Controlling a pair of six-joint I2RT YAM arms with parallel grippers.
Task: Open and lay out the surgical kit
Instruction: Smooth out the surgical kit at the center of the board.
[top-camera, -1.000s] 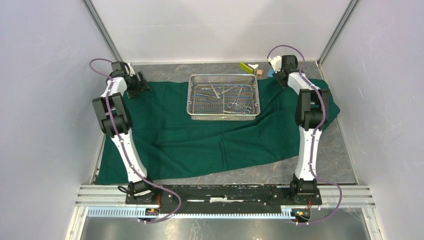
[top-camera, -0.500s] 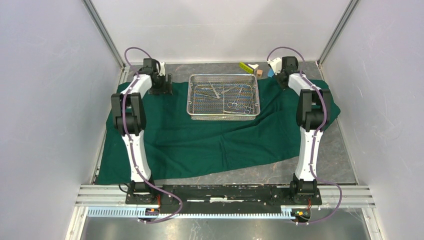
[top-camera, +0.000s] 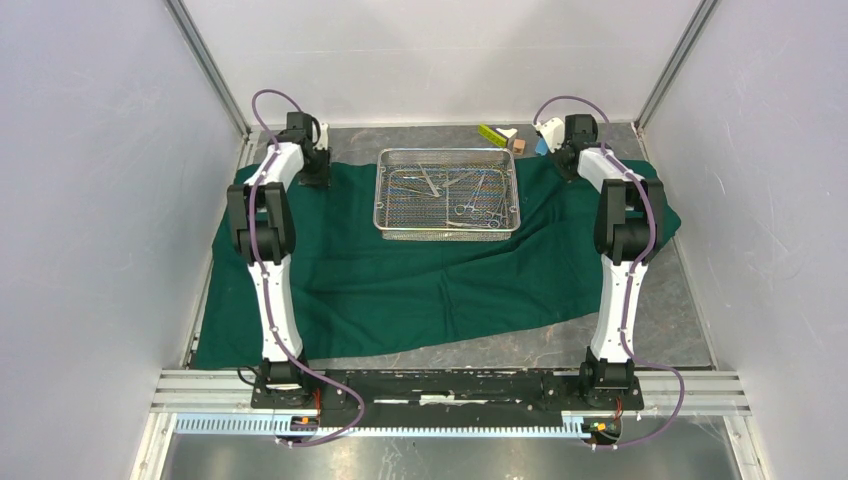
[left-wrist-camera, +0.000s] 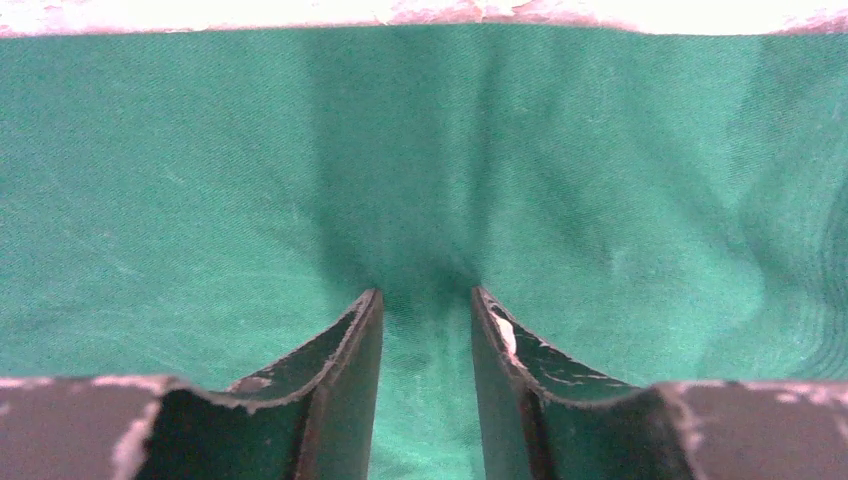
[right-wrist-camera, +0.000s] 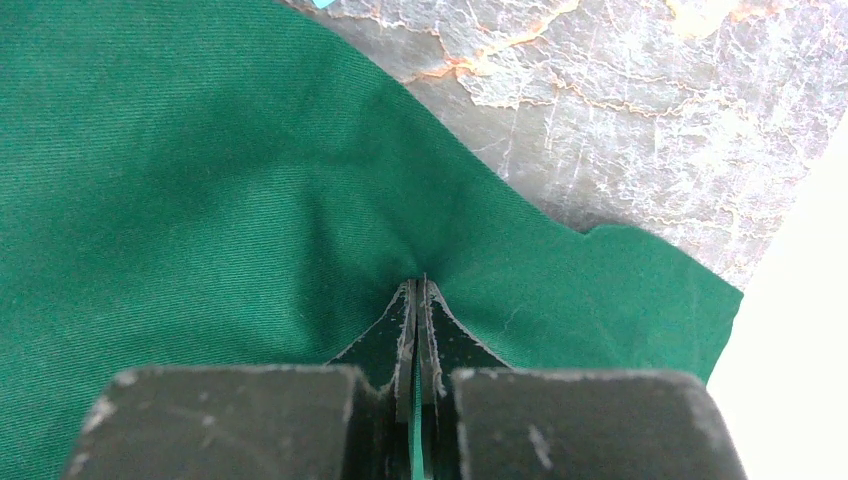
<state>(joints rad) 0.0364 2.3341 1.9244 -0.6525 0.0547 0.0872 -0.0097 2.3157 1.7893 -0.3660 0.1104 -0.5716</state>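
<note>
The dark green cloth (top-camera: 400, 280) lies spread open on the table. The silver wire-mesh tray (top-camera: 381, 196) stands on its far middle, with steel clamps and tweezers (top-camera: 470, 208) inside. My left gripper (top-camera: 316, 178) is at the cloth's far left edge, left of the tray. In the left wrist view the left gripper (left-wrist-camera: 427, 295) is open, tips down on the cloth (left-wrist-camera: 200, 180). My right gripper (top-camera: 566, 165) is at the far right edge, right of the tray. In the right wrist view the right gripper (right-wrist-camera: 419, 285) is shut on a thin fold of cloth (right-wrist-camera: 180, 180).
Small yellow-green (top-camera: 490, 133), brown (top-camera: 518, 146) and blue (top-camera: 541, 147) blocks lie behind the tray at the back wall. Grey marbled table (top-camera: 685, 300) shows right of the cloth and in the right wrist view (right-wrist-camera: 620, 100). White walls enclose three sides.
My left arm swung from the far left corner rightward toward the tray. The cloth's far left part now lies partly uncovered. The right arm has barely moved.
</note>
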